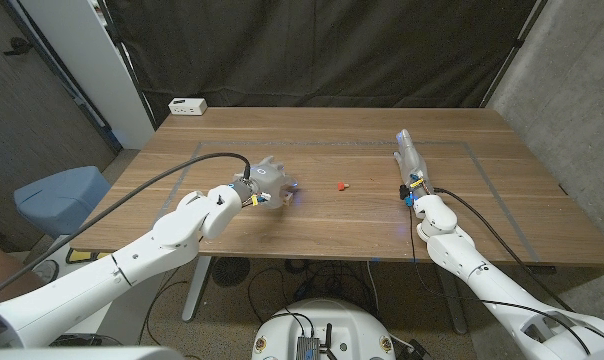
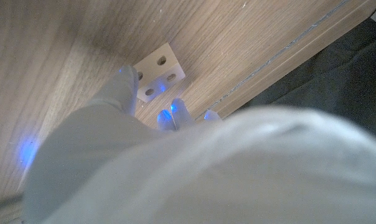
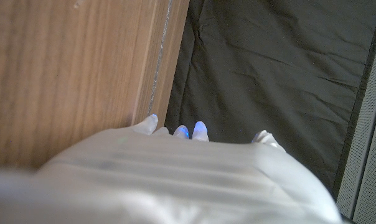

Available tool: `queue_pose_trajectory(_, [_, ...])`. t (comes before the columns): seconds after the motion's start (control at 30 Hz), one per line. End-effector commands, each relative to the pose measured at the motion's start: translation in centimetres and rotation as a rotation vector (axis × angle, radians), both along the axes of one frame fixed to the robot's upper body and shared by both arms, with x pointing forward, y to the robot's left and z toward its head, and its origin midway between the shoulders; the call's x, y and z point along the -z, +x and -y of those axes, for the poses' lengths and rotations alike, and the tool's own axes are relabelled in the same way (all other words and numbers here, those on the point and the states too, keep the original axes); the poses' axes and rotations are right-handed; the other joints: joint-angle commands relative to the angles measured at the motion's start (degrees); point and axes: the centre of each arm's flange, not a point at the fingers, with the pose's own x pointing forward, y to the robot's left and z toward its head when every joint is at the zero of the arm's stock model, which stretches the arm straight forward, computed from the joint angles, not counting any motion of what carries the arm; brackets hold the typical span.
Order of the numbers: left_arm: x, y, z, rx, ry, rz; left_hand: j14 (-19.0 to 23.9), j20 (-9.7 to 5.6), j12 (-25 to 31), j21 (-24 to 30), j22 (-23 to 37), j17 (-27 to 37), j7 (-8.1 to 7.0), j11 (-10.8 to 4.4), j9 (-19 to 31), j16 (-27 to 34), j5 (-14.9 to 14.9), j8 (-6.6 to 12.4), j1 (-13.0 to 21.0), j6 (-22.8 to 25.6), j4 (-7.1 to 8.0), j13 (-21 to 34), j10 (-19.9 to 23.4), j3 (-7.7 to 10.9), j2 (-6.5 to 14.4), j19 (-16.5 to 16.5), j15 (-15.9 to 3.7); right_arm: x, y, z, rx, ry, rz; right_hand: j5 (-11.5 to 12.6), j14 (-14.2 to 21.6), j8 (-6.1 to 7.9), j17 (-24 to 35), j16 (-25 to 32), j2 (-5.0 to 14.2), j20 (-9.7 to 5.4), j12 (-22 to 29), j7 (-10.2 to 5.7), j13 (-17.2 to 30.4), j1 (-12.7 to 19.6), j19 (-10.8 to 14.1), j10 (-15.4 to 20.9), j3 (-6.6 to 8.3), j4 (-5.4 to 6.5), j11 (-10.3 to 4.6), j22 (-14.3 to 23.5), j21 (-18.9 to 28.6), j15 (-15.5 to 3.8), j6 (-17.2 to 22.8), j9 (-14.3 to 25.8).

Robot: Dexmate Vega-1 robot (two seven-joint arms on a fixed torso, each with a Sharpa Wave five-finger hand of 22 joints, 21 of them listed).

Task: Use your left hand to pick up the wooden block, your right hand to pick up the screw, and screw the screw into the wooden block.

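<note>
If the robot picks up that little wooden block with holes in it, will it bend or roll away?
Probably not. The small pale wooden block with round holes looks solid with flat faces and square corners, so it should stay stiff and sit still rather than roll. It seems small beside the left hand, so likely light, and the smooth wood might slip if gripped loosely.

A wooden table (image 1: pixel 502 215) with a thin grey line marked around its top is set before a black curtain (image 1: pixel 322 50). A white box (image 1: pixel 188 106) is placed at its far left corner, and a blue seat (image 1: pixel 60 198) is seen beside its left edge. Grey carpet and cables are seen underneath.
</note>
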Motion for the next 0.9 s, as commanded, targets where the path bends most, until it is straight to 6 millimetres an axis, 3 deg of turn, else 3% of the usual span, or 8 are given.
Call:
queue_pose_trajectory(0.03, [0.58, 0.58, 0.10, 0.009, 0.010, -0.013, 0.77, 0.57, 0.35, 0.22, 0.22, 0.24, 0.37, 0.06, 0.21, 0.42, 0.21, -0.19, 0.61, 0.46, -0.10, 0.29, 0.49, -0.31, 0.15, -2.10, -0.23, 0.49, -0.11, 0.00, 0.005, 0.005, -0.005, 0.56, -0.97, 0.34, 0.00, 0.50, -0.26, 0.30, 0.09, -0.41, 0.22, -0.29, -0.01, -0.34, 0.12, -0.29, -0.17, 0.32, 0.18, 0.39, 0.01, 0.11])
queue_pose_trajectory(0.9, [1.37, 1.26, 0.56, 0.007, 0.023, -0.032, 1.39, 0.60, 0.85, 0.17, 0.22, 0.28, 0.45, 0.12, 0.26, 0.22, 0.20, -0.49, 0.72, 0.58, 0.01, 0.73, 0.50, -0.68, 0.31, -1.58, -0.43, 0.82, -0.30, 0.10, 0.010, 0.005, -0.015, 0.63, -1.13, 0.30, 0.01, 0.57, -0.08, 0.37, 0.11, -0.46, 0.23, -0.47, -0.23, -0.52, 0.16, -0.66, -0.13, 0.33, 0.21, 0.30, -0.21, 0.12])
